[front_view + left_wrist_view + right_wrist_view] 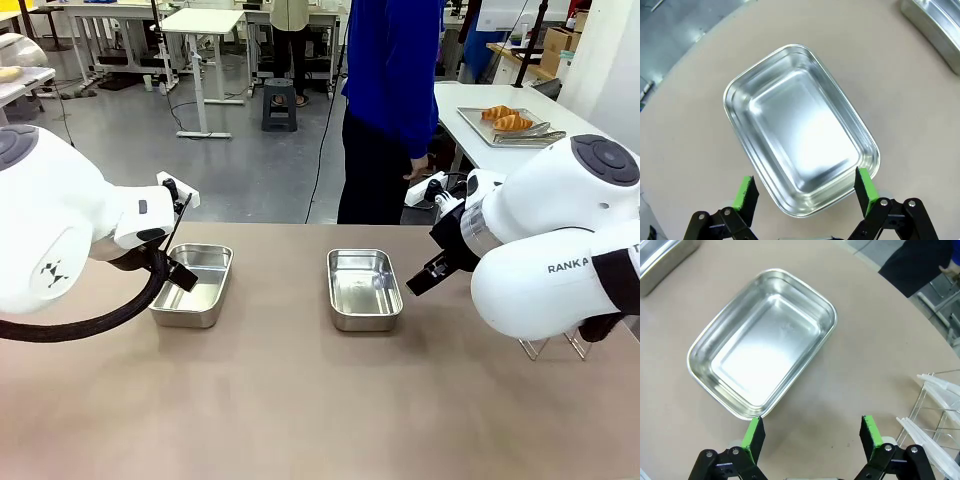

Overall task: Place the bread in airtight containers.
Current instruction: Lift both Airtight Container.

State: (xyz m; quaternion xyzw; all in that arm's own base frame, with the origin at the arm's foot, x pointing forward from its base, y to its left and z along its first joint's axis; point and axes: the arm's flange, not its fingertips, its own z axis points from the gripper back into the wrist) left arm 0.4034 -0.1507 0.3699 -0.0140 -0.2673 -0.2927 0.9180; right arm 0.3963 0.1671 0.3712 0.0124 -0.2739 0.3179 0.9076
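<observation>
Green-padded fingers (746, 192) rise from the bottom edge of both wrist views, and both pairs stand spread wide with nothing between them. Over on one side the left gripper (805, 189) hangs above the near rim of a shiny rectangular stainless-steel container with rounded corners (800, 130). On the other, the right gripper (812, 432) hovers just short of its twin, the second steel container (765, 340).

Both boxes are bare inside: clean metal, no bread, no lids on. In the front view they sit well apart on the brown tabletop (300, 400), one at centre-left, one at centre.

And the bread? Two golden-brown ridged croissants (505, 118) lie on a flat steel tray (480, 128) on a white side table, upper right of the front view, well away from both boxes. A person in a blue top (390, 60) stands at upper centre, beside it.

By my reading we're at the very start, with nothing loaded. The next move calls for a croissant to reach a box, handed over or fetched. After that, a soft pinch across its middle so it doesn't crush, and a low release inside the walls. Lids come last. The clear plastic pieces (935, 385), probably those lids, stand in a wire rack (940, 420) at the lower right of the right wrist view.
</observation>
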